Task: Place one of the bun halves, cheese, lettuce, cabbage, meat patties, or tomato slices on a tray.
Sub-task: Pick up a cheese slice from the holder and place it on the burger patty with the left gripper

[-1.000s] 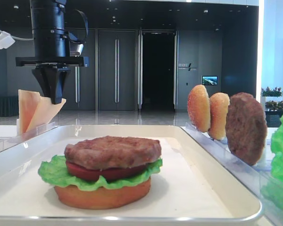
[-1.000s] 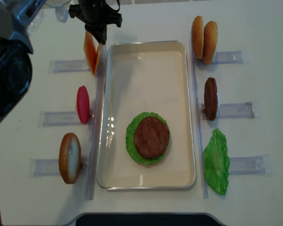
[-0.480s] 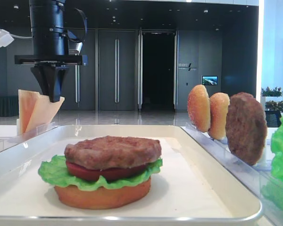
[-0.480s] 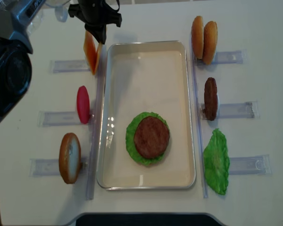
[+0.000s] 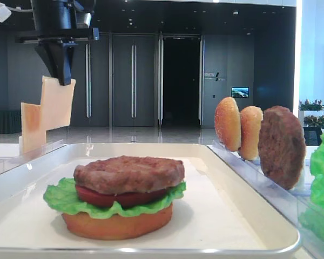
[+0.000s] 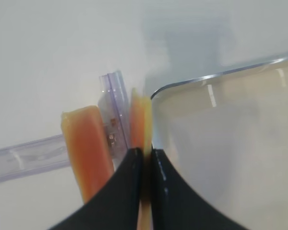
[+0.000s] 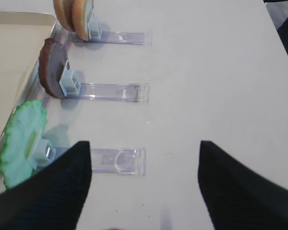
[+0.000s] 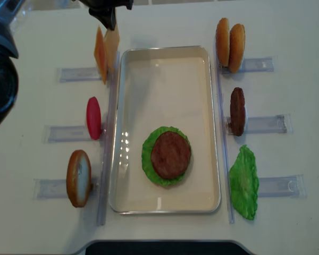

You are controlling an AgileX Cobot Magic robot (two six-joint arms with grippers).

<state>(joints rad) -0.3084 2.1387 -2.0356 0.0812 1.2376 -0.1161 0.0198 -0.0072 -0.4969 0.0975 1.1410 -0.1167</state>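
At far left, my left gripper (image 5: 60, 81) pinches one cheese (image 5: 58, 102) slice, hanging beside its twin on the rack. The tray (image 8: 165, 69) holds the stacked burger (image 5: 124, 194); my right gripper (image 7: 144, 182) gapes over the surface (image 7: 216, 72).

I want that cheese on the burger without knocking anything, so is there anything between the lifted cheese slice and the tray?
Nothing visible blocks it. The left gripper holds the cheese slice up beside the tray's far left corner. The second cheese slice remains in its rack on the outer side. The tray's far end is bare; the meat patty stack sits nearer.
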